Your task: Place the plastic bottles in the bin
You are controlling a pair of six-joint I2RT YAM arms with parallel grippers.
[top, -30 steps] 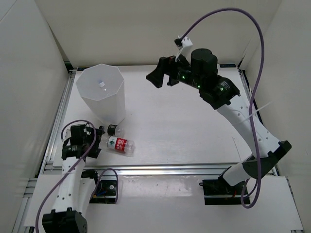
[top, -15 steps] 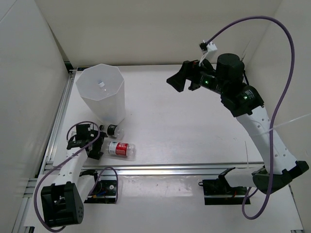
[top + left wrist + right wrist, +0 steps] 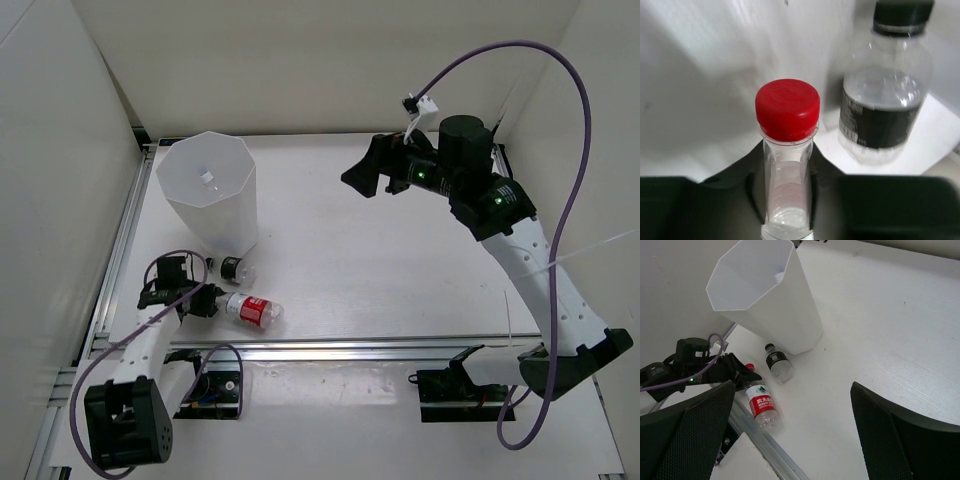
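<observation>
White table (image 3: pixel 400 290) holds the bin (image 3: pixel 215 215), with the red-capped bottle (image 3: pixel 252 309) and black-capped bottle (image 3: pixel 233 268) lying near its base. Left gripper (image 3: pixel 207 301) seems clamped on the red-capped bottle's neck; right gripper (image 3: pixel 378 178) hangs spread, well right of the bin.

Reaches forward with the left arm (image 3: pixel 150 335) from its base at the near left corner, low and almost flat over the surface (image 3: pixel 400 270). Points the left tool (image 3: pixel 205 303) rightward, right down by the surface, its dark fingers (image 3: pixel 715 205) narrowly apart, one on each side of the neck of the red-capped bottle (image 3: pixel 787 110); cannot tell whether squeezing it or only flanking it. Raises the right arm (image 3: pixel 530 270) steeply from its base at the near right, bends it at the elbow and stretches leftward, high over the far right part. Holds the right tool (image 3: pixel 362 180) well up, tilted down and to the left, with both mesh-faced fingers (image 3: pixel 695 435) spread wide.
</observation>
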